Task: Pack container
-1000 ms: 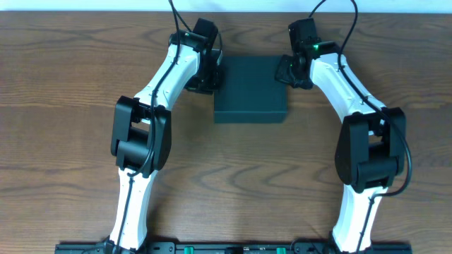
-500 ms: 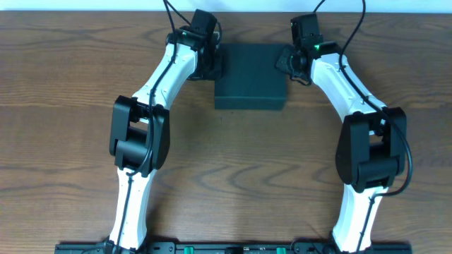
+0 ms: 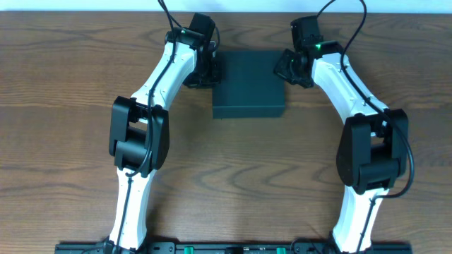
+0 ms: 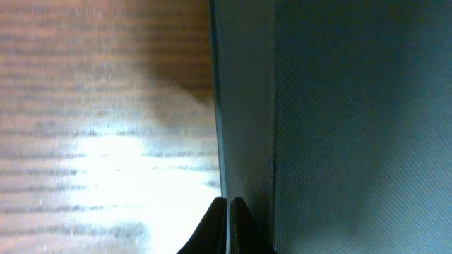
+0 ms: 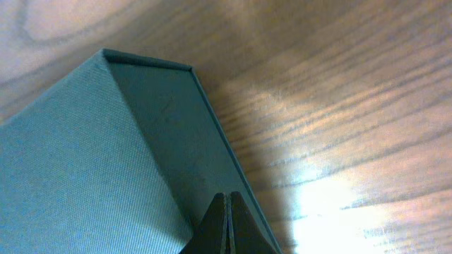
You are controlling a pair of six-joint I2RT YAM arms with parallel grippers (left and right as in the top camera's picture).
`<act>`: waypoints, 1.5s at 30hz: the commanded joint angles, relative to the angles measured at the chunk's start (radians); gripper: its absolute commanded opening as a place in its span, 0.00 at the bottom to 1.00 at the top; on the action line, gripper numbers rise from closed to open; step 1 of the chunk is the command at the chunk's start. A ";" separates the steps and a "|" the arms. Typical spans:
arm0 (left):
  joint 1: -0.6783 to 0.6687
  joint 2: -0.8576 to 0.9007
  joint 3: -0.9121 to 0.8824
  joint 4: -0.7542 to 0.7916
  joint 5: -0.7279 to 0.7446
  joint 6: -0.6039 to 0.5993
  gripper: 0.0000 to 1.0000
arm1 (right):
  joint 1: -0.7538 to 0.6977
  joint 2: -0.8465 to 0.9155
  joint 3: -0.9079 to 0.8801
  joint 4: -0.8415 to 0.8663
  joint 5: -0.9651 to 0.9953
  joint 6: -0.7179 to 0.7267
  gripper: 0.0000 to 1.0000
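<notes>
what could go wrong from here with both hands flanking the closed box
1. The left hand and right hand are both shut, tips low beside the container's side walls near its far end. An uneven push would likely spin or slide it on the table.
2. The lid looks closed, so nothing can go in yet, and narrow shut tips may slip off or dent the cardboard.

The bench (image 3: 70,106) was brown wood, its grain running left to right, with bright glare on it in both wrist views. One thing lay directly on it: the dark teal-green container (image 3: 248,83), flat, lid closed, toward the far edge.
</notes>
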 commanded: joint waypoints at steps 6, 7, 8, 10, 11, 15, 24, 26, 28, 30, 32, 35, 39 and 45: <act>-0.030 -0.006 0.017 -0.142 0.068 0.060 0.06 | 0.146 0.003 -0.001 -0.047 -0.190 0.020 0.02; -0.030 -0.006 0.017 -0.164 0.048 0.065 0.06 | 0.159 0.003 -0.001 -0.053 -0.190 0.019 0.01; -0.030 -0.006 0.017 -0.183 0.030 0.071 0.06 | 0.172 0.002 -0.001 -0.059 -0.190 0.019 0.02; -0.030 -0.006 0.017 -0.218 0.005 0.095 0.06 | 0.192 0.003 -0.001 -0.065 -0.190 0.011 0.02; -0.030 -0.006 0.017 -0.235 -0.009 0.109 0.06 | 0.202 0.003 -0.001 -0.072 -0.190 0.012 0.01; -0.030 -0.006 0.017 -0.269 -0.039 0.135 0.06 | 0.220 0.003 -0.001 -0.100 -0.181 0.013 0.01; -0.030 -0.006 0.017 -0.281 -0.046 0.136 0.06 | 0.220 0.002 -0.001 -0.202 -0.137 0.046 0.01; -0.030 -0.006 0.017 -0.284 -0.045 0.136 0.06 | 0.220 0.002 -0.001 -0.200 -0.103 0.046 0.02; -0.030 -0.006 0.017 -0.291 -0.045 0.135 0.06 | 0.219 0.002 -0.001 -0.194 -0.077 0.045 0.02; -0.030 -0.006 0.017 -0.301 -0.040 0.135 0.06 | 0.217 0.002 -0.001 -0.190 -0.061 0.043 0.01; -0.032 -0.006 0.017 -0.313 -0.029 0.135 0.06 | 0.212 0.002 -0.001 -0.191 -0.058 0.038 0.02; -0.034 -0.006 0.017 -0.326 -0.029 0.135 0.06 | 0.210 0.002 -0.001 -0.191 -0.058 0.035 0.01; -0.034 -0.006 0.017 -0.327 -0.029 0.135 0.06 | 0.211 0.002 -0.001 -0.186 -0.047 0.027 0.02; -0.034 -0.006 0.017 -0.324 -0.026 0.135 0.06 | 0.206 0.002 -0.001 -0.183 -0.016 0.008 0.02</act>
